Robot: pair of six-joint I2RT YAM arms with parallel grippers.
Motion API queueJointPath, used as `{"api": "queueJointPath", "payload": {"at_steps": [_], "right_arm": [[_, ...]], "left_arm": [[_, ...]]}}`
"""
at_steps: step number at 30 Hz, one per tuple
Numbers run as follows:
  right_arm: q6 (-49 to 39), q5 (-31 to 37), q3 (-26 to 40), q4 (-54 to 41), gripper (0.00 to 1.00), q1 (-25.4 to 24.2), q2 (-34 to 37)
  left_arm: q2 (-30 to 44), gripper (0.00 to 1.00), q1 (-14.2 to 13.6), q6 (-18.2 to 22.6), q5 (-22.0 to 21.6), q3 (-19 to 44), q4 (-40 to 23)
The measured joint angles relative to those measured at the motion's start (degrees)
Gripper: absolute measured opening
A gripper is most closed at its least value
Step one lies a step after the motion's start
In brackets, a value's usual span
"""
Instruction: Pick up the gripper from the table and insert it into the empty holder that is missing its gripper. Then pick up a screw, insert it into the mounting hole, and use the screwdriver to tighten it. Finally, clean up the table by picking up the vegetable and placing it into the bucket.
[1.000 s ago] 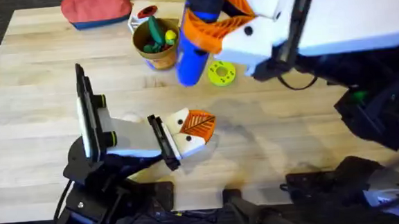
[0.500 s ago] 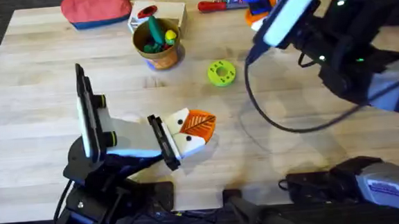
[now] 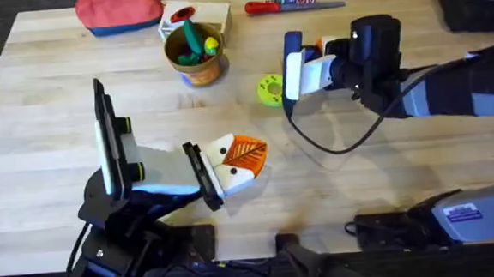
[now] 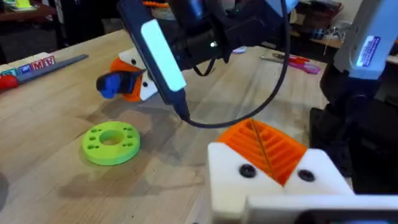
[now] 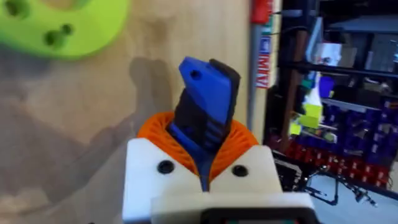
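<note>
Screwdriver [image 5: 208,106], blue, is clamped between the right gripper's [image 3: 315,59] fingers at about 2 o'clock on the surface [image 3: 60,176], just beside the green ring [image 3: 271,88], presumably to be laid down. The left gripper [image 3: 236,165] rests at centre, fingers together on nothing. The bucket [image 3: 194,54] stands at 12 o'clock. The screwdriver's bit cannot be made out.

On my wooden table [image 3: 51,159] I see 1 green-yellow ring-shaped disc [image 3: 271,89] lying flat near the middle. At the far edge sit 1 red pouch [image 3: 119,10], a white box [image 3: 208,15] just beside it, and my slim red-handled file [image 3: 290,5] lying on its side.
</note>
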Motion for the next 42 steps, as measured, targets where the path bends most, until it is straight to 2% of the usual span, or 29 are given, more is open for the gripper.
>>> {"api": "queueJointPath", "payload": {"at_steps": [3, 4, 10, 11, 15, 16, 18, 20, 21, 22, 24, 26, 27, 30, 37, 40, 42], "right_arm": [[-0.91, 0.55, 0.17, -3.83, 0.008, 0.01, 0.56], [-0.63, 0.86, 0.17, -4.83, 0.047, 0.01, 0.66], [6.23, 0.96, 0.99, -3.93, 0.906, 0.27, 0.15], [7.77, 1.20, 1.46, -3.90, 0.971, 0.26, -0.11], [15.38, 1.73, 1.63, -4.37, 0.991, -0.06, -0.21], [20.98, 1.86, 1.61, -4.85, 0.992, -0.11, -0.39], [25.00, 1.82, 1.59, -5.69, 0.992, -0.10, -1.01], [29.30, 1.68, 1.48, -6.29, 0.994, -0.08, -2.32], [31.75, 1.67, 1.44, -6.45, 0.993, -0.08, -3.45], [34.07, 1.66, 1.39, -6.50, 0.992, -0.08, -4.68], [39.73, 1.64, 1.39, -6.74, 0.992, -0.08, -8.08], [45.62, 1.64, 1.39, -7.46, 0.992, -0.10, -11.94], [48.31, 1.62, 1.39, -8.03, 0.992, -0.09, -13.63], [58.10, 1.47, 1.39, -11.17, 0.992, -0.08, -19.13], [77.72, 1.18, 1.39, -14.85, 0.992, 0.45, -28.38], [81.80, 1.01, 1.39, -14.87, 0.992, 0.56, -29.26], [83.32, 0.81, 1.39, -15.06, 0.993, 0.56, -29.24]], "left_arm": [[0.00, 0.006, 0.00, 0.00, 0.00, 0.00, 0.00], [0.02, 0.006, 0.00, 0.00, 0.00, 0.00, 0.00], [0.00, 0.006, 0.00, 0.02, 0.00, 0.00, 0.00], [0.01, 0.006, 0.00, 0.01, 0.00, 0.00, 0.00], [0.01, 0.006, 0.00, 0.01, 0.00, 0.00, 0.00], [0.00, 0.006, 0.00, 0.01, 0.00, 0.00, 0.00], [0.00, 0.006, 0.00, 0.02, 0.00, 0.00, 0.00], [0.00, 0.067, 0.00, -0.01, 0.00, 0.00, 0.00], [0.01, 0.132, 0.00, 0.05, -0.03, 0.00, 0.00], [0.00, 0.244, 0.00, 0.13, -0.02, 0.00, 0.00], [0.00, 0.536, 0.00, 0.01, -0.03, 0.00, 0.00], [0.00, 0.884, 0.00, 0.02, -0.02, 0.00, 0.00], [0.00, 0.953, 0.00, -0.14, -0.02, 0.00, 0.00], [0.00, 0.986, 0.00, -0.04, -0.04, 0.00, 0.00], [0.00, 0.987, 0.00, -0.09, -0.73, -0.02, 0.64], [0.00, 0.987, 0.00, -2.58, -2.98, 0.00, 3.30], [0.00, 0.987, 0.00, -5.74, -5.87, 0.45, 1.80]]}}
